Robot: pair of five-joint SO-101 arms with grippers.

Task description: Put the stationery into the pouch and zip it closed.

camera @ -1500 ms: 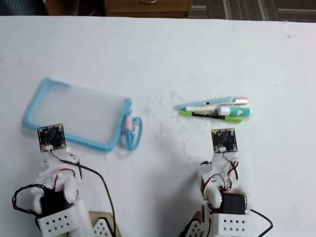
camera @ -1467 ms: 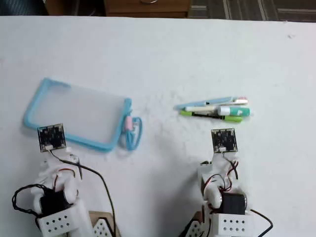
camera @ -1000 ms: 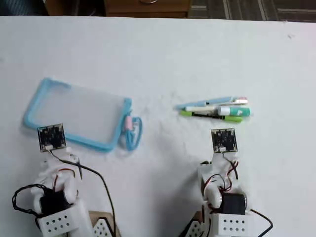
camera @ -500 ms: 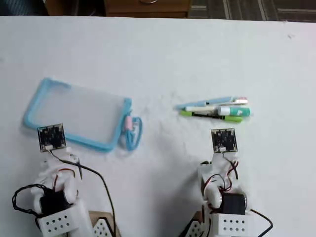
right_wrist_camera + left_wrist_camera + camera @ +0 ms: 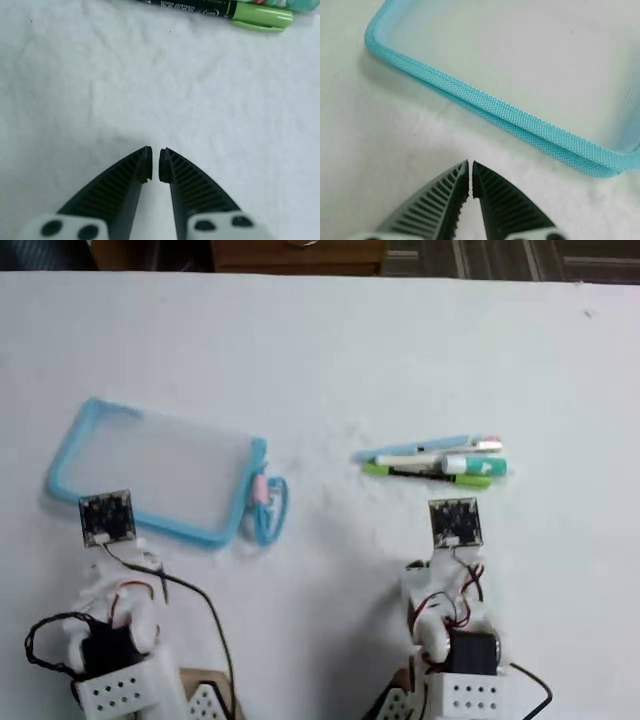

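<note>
Dark ribbed fingers of the left gripper [image 5: 470, 175] are pressed together on nothing, poised on the near side of the pouch [image 5: 520, 65], probably so it can steady or open the blue-edged rim. The right gripper [image 5: 155, 166], likewise closed and empty, sits near the stationery [image 5: 435, 462]. These bundled pens lie right of centre on the white table [image 5: 350, 350], well apart from the pouch at the left. Nothing is packed yet.
</note>
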